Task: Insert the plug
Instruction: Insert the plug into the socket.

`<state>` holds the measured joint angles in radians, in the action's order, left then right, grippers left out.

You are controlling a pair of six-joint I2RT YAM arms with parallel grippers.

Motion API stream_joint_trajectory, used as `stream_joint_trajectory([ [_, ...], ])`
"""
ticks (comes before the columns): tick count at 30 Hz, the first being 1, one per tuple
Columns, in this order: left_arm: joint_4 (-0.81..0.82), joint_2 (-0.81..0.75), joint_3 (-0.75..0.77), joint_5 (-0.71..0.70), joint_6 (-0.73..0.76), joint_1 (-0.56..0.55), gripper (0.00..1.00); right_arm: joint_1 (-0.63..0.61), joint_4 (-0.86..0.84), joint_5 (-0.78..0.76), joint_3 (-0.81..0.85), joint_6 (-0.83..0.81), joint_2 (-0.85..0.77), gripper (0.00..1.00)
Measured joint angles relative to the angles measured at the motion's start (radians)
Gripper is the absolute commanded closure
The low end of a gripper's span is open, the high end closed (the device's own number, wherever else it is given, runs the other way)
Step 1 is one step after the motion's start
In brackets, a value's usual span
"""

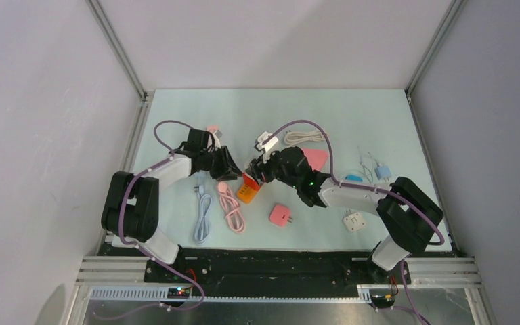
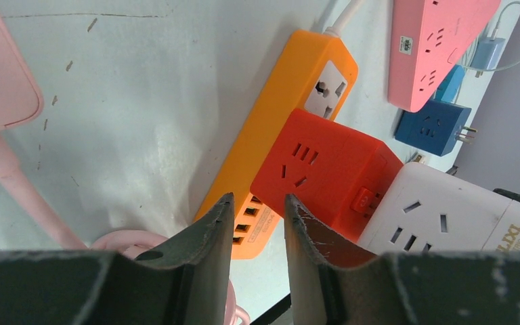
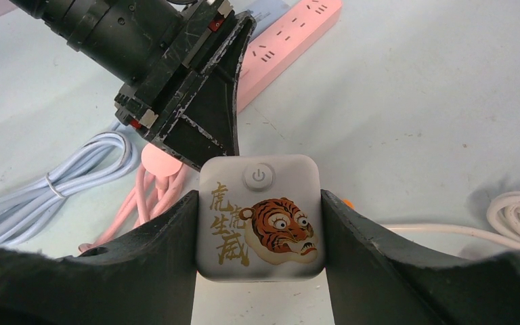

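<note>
Jaws of your right gripper (image 3: 259,206) clenched on the white tiger plug (image 3: 261,237), over the counter (image 3: 413,101), just beside the red adapter (image 2: 325,169) on the orange strip (image 2: 277,115); left gripper (image 2: 258,210) jaws slightly parted, empty, above that strip.

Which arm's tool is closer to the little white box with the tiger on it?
Right. The right tool grips the white tiger box between its fingers. The left tool holds nothing and hovers close beside the box, over the orange power strip.
</note>
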<state>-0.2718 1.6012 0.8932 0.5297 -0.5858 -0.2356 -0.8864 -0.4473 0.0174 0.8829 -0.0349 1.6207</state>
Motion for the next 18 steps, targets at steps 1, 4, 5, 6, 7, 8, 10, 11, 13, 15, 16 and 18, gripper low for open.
stream_joint_trajectory([
  [1, 0.000, 0.001, 0.001, -0.001, 0.000, 0.000, 0.63, 0.000, 0.009, -0.002, 0.006, 0.001, 0.003, 1.00],
  [4, -0.001, 0.003, 0.001, -0.002, 0.000, 0.000, 0.63, 0.000, 0.045, -0.003, 0.023, 0.003, 0.011, 1.00],
  [5, -0.001, 0.003, 0.001, -0.002, 0.000, 0.000, 0.63, -0.001, 0.050, -0.003, 0.026, 0.002, 0.017, 1.00],
  [6, 0.000, 0.003, 0.001, -0.003, 0.001, 0.000, 0.63, -0.002, 0.055, -0.003, 0.030, 0.003, 0.019, 1.00],
  [7, 0.000, 0.003, 0.001, -0.003, 0.001, 0.000, 0.63, -0.002, 0.063, -0.003, 0.035, 0.003, 0.021, 1.00],
  [8, -0.001, 0.003, 0.001, -0.003, 0.001, 0.000, 0.63, -0.002, 0.072, -0.004, 0.039, 0.003, 0.022, 1.00],
  [10, 0.000, 0.003, 0.001, -0.004, 0.002, 0.000, 0.63, -0.002, 0.086, -0.005, 0.047, 0.003, 0.024, 1.00],
  [11, 0.000, 0.003, 0.001, -0.004, 0.002, 0.000, 0.63, -0.002, 0.090, -0.005, 0.050, 0.003, 0.026, 1.00],
  [13, 0.000, 0.003, 0.001, -0.004, 0.002, 0.000, 0.63, -0.002, 0.099, -0.006, 0.056, 0.007, 0.029, 1.00],
  [15, -0.001, 0.003, 0.002, -0.005, 0.002, 0.000, 0.64, -0.003, 0.103, -0.010, 0.059, 0.012, 0.030, 1.00],
  [16, -0.003, 0.003, 0.003, -0.005, 0.002, 0.000, 0.64, -0.003, 0.104, -0.011, 0.059, 0.014, 0.030, 1.00],
  [18, -0.002, 0.003, 0.008, -0.008, 0.002, 0.000, 0.64, -0.004, 0.107, -0.015, 0.061, 0.017, 0.029, 1.00],
])
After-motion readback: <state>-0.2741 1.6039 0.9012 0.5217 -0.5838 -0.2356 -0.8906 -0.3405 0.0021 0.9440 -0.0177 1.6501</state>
